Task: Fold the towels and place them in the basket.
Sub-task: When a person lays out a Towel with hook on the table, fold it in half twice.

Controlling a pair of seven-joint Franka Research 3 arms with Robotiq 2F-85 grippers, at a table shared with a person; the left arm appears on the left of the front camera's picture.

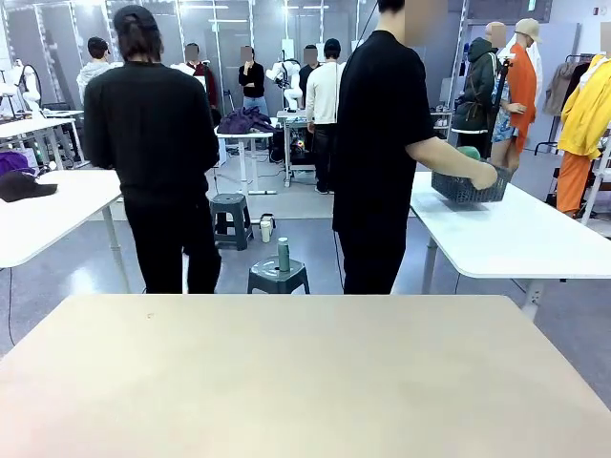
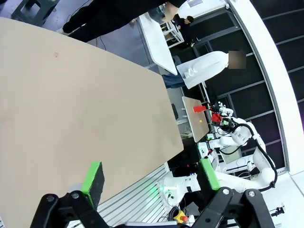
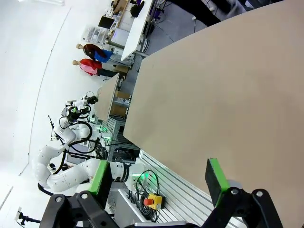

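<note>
Far left in the front view, a white side table (image 1: 48, 205) carries one black cap (image 1: 24, 183). Next along, a person in black (image 1: 153, 143) stands with their back to us, just past the far edge of the beige tabletop (image 1: 305, 382). Two grey stools sit on the floor between the two people. The farther stool (image 1: 229, 212) has a white cup (image 1: 266, 229) beside it, and the nearer stool (image 1: 279, 277) has one green bottle (image 1: 284, 255) standing upright on it.

A second person in a black T-shirt (image 1: 382, 143) blocks the middle, arm stretched to the right. Their hand (image 1: 487, 176) is on the basket (image 1: 463, 189), which rests on the white table at right (image 1: 516, 239), well apart from both arms. One green towel (image 1: 469, 152) humps up above its rim.

In the left wrist view, the left gripper (image 2: 150, 175) hangs over the tabletop's edge with its fingers (image 2: 93, 176) spread wide, nothing between them. In the right wrist view, the right gripper (image 3: 158, 178) has its fingers (image 3: 216, 179) just as wide apart, gripping nothing.
</note>
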